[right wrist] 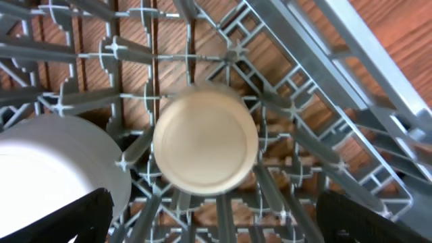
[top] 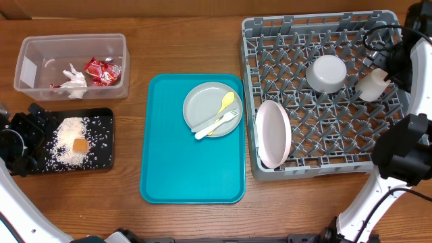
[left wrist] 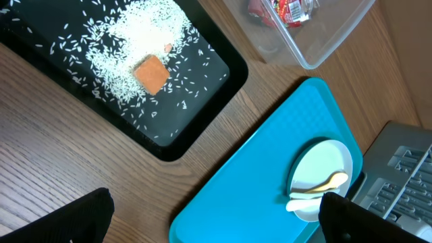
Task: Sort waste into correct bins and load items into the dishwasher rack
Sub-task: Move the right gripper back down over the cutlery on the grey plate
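right gripper (right wrist: pixel 214 219) gapes empty above blurred cup (right wrist: pixel 206 138) at 3 o'clock in rack (top: pixel 337 135); left gripper (left wrist: pixel 216 219) wide open, empty, fingers (left wrist: pixel 61 216) cropped; wrapper (top: pixel 102 70) print unreadable.

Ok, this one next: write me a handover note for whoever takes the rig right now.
Grippers: left gripper open and empty, beside the black tray; right gripper open and empty, above the cup.
Done: red wrapper and napkin in the clear tub; rice and orange cube in the black tray; white bowl, cup and pink plate in the rack.
To do: grey plate, with spoon and fork on it, sits on the teal tray; all three go into the rack.
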You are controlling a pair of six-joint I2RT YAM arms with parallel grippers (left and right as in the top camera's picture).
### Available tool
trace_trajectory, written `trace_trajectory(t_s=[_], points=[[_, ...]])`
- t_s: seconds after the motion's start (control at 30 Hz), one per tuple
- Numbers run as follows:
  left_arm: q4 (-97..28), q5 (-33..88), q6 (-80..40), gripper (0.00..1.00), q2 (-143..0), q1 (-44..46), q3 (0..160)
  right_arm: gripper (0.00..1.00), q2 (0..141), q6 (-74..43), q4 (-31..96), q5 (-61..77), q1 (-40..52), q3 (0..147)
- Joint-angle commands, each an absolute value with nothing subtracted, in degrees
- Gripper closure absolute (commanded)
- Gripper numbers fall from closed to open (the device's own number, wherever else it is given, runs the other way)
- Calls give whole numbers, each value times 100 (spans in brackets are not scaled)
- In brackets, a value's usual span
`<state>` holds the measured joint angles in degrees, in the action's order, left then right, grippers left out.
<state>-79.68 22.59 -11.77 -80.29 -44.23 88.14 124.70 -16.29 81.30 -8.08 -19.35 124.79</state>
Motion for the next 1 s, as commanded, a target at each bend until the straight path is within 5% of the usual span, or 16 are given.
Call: trace_trajectory(t_s=[0.0, 0.4, 0.63, 0.97], points=[[-7964, 2375, -1048, 0, -8020, -4370, 8779, 0, 12433, -1664, 8379, -676, -1935, 13207], [-7964, 2375, -1046, 0, -8020, -4370, 8779, 0, 11808, -1597, 9706, 663, -1164, 15515], [-7964, 2375, -1046, 0, -8020, -4370, 8779, 0, 11255, -1702, 9703, 615, 349, 15533], [-7964, 2375, -1048, 0, -8020, -4370, 8779, 0, 11264, -3562, 9682, 283, 2189, 14586]])
